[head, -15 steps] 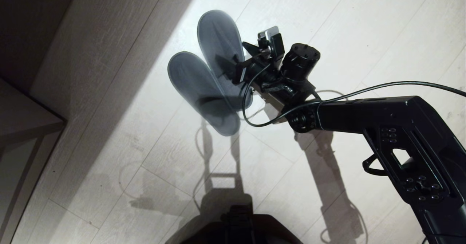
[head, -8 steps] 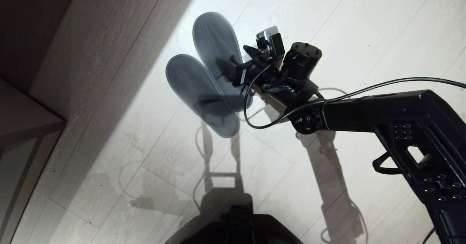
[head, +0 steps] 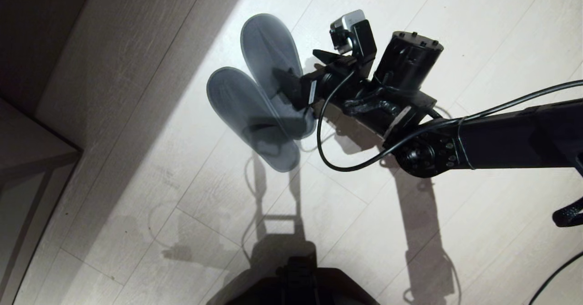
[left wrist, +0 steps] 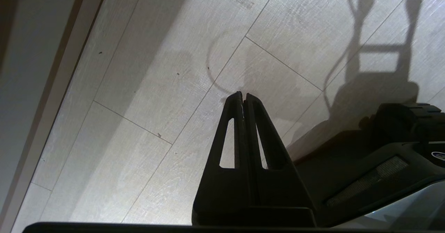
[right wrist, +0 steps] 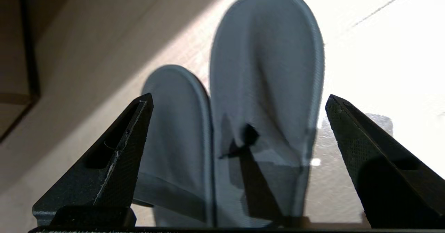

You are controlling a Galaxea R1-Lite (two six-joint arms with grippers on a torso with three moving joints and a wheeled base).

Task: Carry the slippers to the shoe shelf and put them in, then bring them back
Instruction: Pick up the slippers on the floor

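Right wrist view puts my right gripper (right wrist: 236,121) with its two black fingers (right wrist: 114,149) spread as wide as they go, holding nothing. Straight ahead of them, between the tips and a little beyond, lie the slippers (right wrist: 264,80), flat on the pale wood floor (right wrist: 382,52) with their heels toward me and toes pointing away. The two sit side by side, touching along their inner edges; the one nearer my left finger reaches less far forward than the other. I judge the pair is kept pressed together like this so that one pinch across both heels can take them at once, and my wide spread suits that, though whether I am about to grip or have just let go I cannot say from here. From the head view my right gripper (head: 296,84) reaches over the heel end of the slippers (head: 255,109), throwing a shadow on them, and I cannot tell there whether a finger touches the fabric. That view also shows a corner of beige furniture (head: 32,145) well off to my left, too partial to call the shoe shelf. Only the left wrist view shows my left gripper (left wrist: 242,97), clenched empty with its fingers pressed together, hanging above bare floor beside my dark base (left wrist: 382,163), well apart from the slippers.
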